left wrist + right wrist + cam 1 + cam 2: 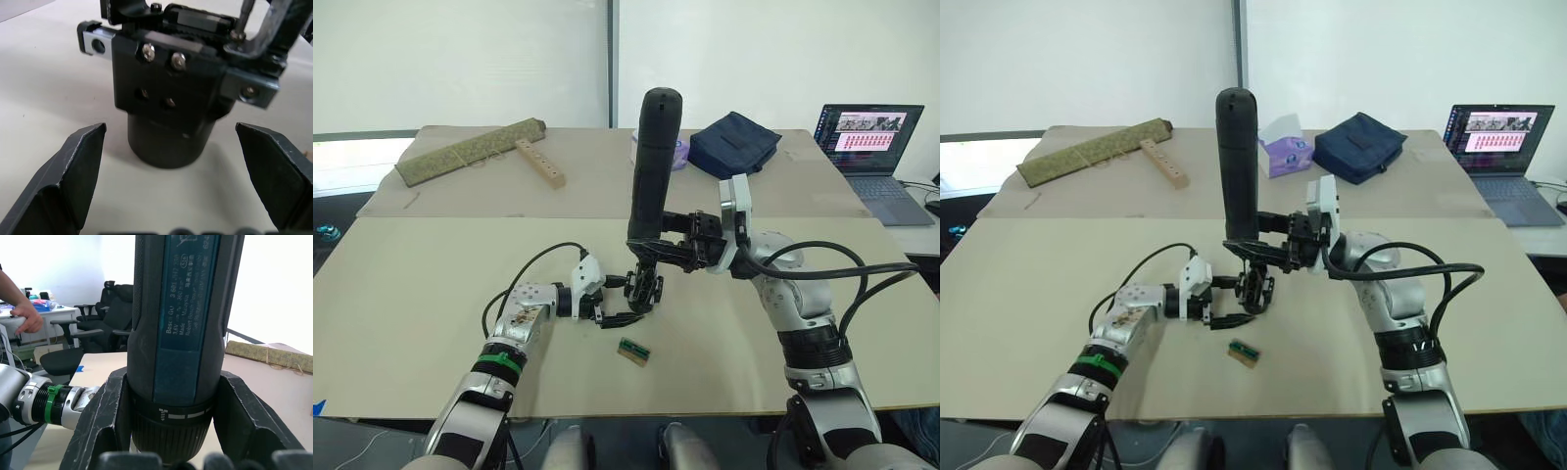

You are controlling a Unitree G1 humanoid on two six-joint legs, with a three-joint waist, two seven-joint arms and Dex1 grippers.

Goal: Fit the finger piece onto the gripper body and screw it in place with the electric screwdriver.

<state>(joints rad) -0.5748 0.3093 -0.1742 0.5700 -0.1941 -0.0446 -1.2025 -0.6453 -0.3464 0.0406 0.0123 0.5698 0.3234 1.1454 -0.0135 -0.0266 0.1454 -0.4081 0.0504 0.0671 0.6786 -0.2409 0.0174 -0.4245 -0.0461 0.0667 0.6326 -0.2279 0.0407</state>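
Two steps seemingly merged into one now: finger piece (266,34) apparently seated on the gripper body (644,291) at table centre, screwing under way and not yet shown finished. Nearest, left gripper (610,300) spread wide around the body's round base, not touching. Just behind, right gripper (1252,245) clamped on the electric screwdriver (653,166), long axis upright, bit pointing down onto the body.
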